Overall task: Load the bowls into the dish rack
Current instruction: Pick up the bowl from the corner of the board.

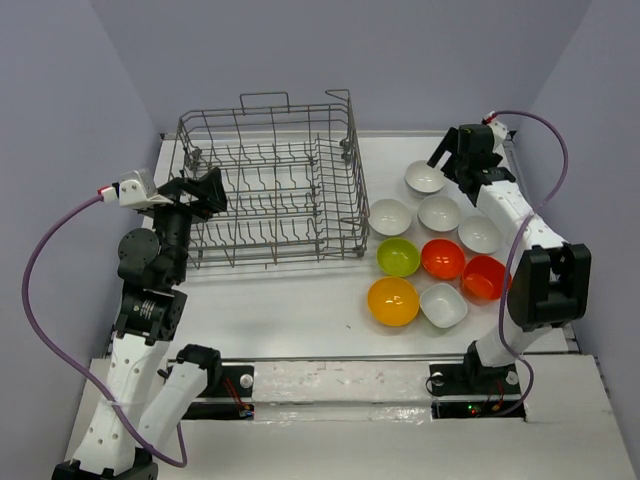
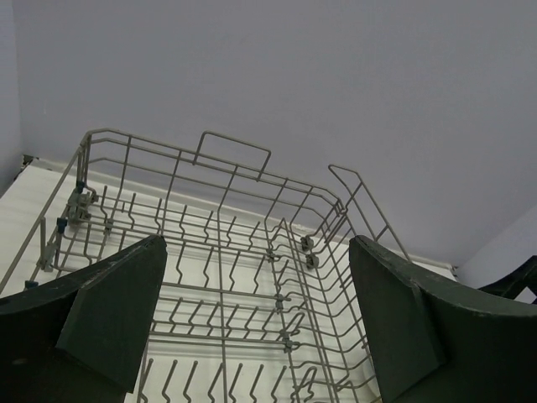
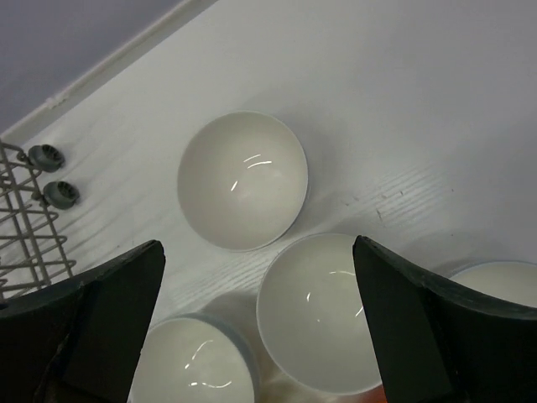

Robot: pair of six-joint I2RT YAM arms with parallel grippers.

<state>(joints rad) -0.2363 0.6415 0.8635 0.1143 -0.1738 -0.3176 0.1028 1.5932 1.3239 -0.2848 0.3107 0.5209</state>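
Dish rack empty; nine bowls clustered on tabletop right of it. Right jaws, released, poised over white bowl beside rack's far corner for pickup; left jaws released at rack's left.

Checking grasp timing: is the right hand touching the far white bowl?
Apart. The right wrist view shows bare table between the far white bowl and both fingers of the open right hand.
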